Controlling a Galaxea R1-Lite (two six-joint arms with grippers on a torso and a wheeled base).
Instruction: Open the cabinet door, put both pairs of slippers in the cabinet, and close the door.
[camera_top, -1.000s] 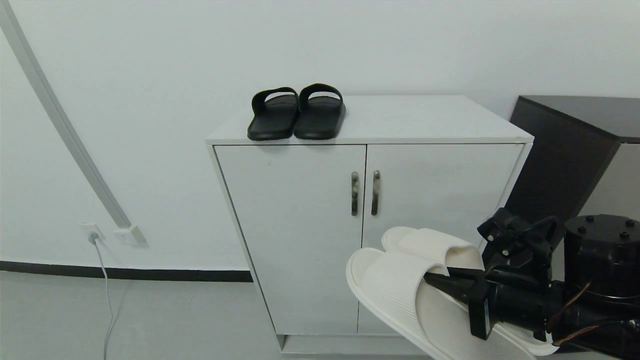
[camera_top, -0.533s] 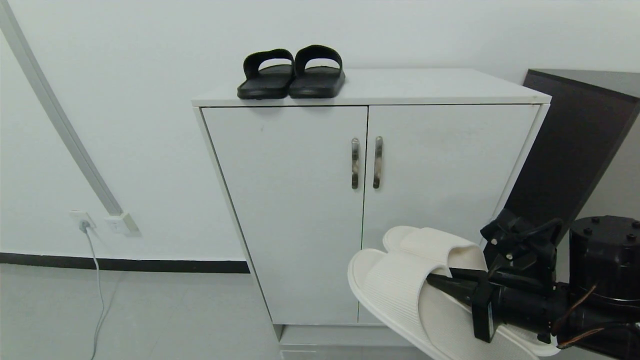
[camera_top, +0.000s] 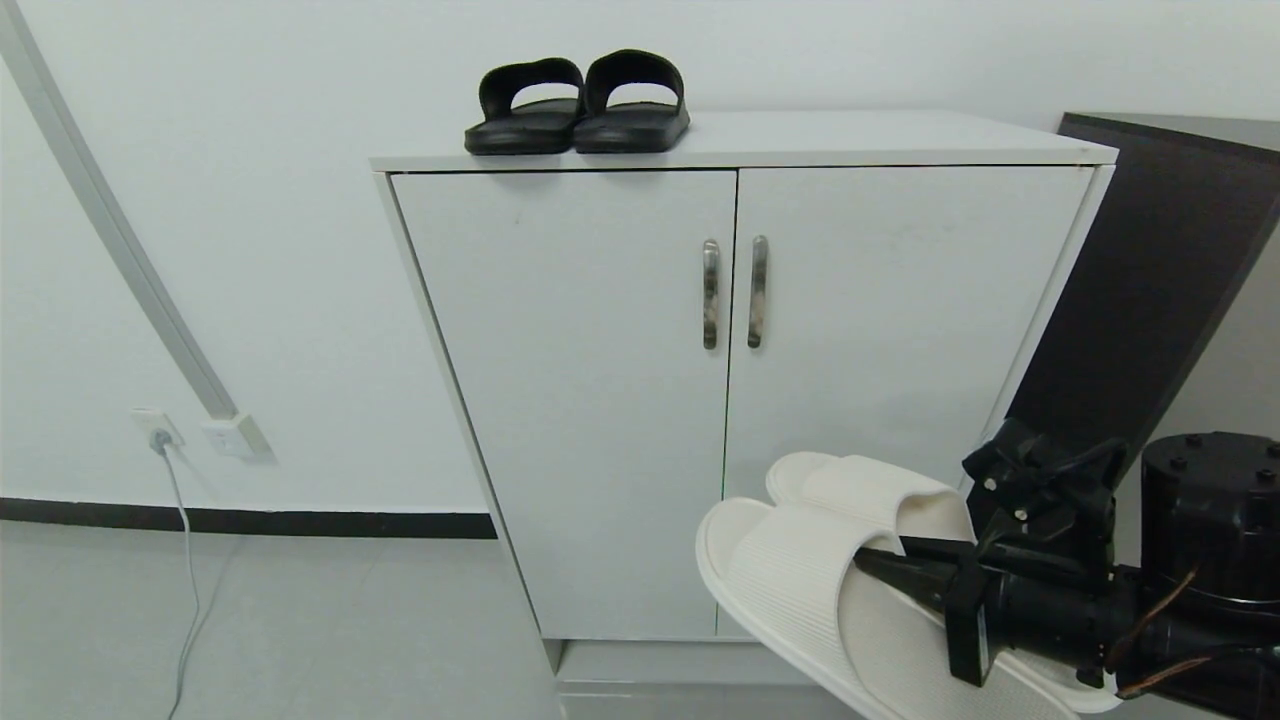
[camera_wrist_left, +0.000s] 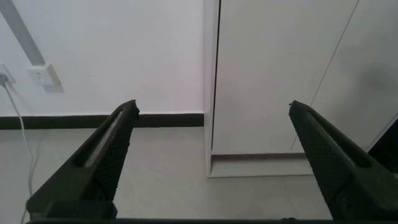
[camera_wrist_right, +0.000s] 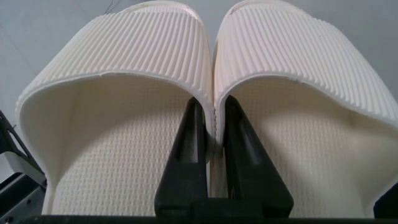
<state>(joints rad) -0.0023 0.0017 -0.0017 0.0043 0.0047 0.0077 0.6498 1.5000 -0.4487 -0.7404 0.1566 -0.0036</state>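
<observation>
As seen from the head view: 1 white cabinet, 2 doors, both shut, 2 vertical handles side by side at the centre seam. 1 pair of black slippers, 2 pcs, touching, on the cabinet top, left part, at the front edge. 1 pair of white slippers, 2 pcs, side by side, tilted, off the floor, low in front of the right door, gripped by the right gripper. 1 dark unit just right of the cabinet. 1 wall socket with 1 cable at left, low on the wall.

Left wrist view: left gripper released, 2 fingers well apart. Beyond: cabinet lower left corner, grey floor, black skirting.

Right wrist view: right gripper clenched, 2 fingers pinched together on the 2 adjoining strap walls, 1 finger inside each of the white slippers. Ribbed uppers pressed side to side.
</observation>
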